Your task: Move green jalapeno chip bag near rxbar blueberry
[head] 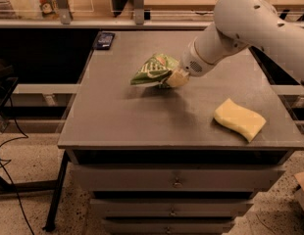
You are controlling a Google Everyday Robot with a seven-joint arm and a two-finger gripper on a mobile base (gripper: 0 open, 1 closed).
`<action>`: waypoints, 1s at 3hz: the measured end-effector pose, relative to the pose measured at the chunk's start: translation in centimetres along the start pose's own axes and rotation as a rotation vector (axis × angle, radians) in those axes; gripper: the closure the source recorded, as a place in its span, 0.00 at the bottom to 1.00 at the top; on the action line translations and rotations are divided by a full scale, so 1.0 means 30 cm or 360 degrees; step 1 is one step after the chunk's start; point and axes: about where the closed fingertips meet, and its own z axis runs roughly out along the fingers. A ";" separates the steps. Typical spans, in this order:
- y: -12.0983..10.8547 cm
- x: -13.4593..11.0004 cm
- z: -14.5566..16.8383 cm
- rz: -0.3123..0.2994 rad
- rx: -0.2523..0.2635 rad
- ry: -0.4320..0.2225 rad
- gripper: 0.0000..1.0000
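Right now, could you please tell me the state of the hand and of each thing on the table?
hand: over mid-table, shut on the bag's end.
green jalapeno chip bag: crumpled, held just above the table.
rxbar blueberry: lying flat, far left corner.
yellow sponge: lying flat, near right.
top drawer: shut.

The chip bag point(151, 70) is crinkly plastic film with a glossy face. The gripper point(175, 78), above the middle of the desk point(132, 126) and clamped on the bag's right end, looks like smooth cream plastic. The arm point(240, 13) behind it is a white, faintly shiny shell. The desk top is grey, smooth and matt. The sponge point(239, 119) is matt yellow foam. The bar packet point(104, 39) is a dark wrapper with a slight sheen. The drawer knob point(177, 183) looks like dull metal.
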 end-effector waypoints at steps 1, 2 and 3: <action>-0.051 -0.042 -0.007 -0.0036 0.0024 -0.0068 1.00; -0.137 -0.030 -0.006 -0.0034 0.0079 -0.0161 1.00; -0.220 -0.034 -0.013 -0.0051 0.0128 -0.0284 1.00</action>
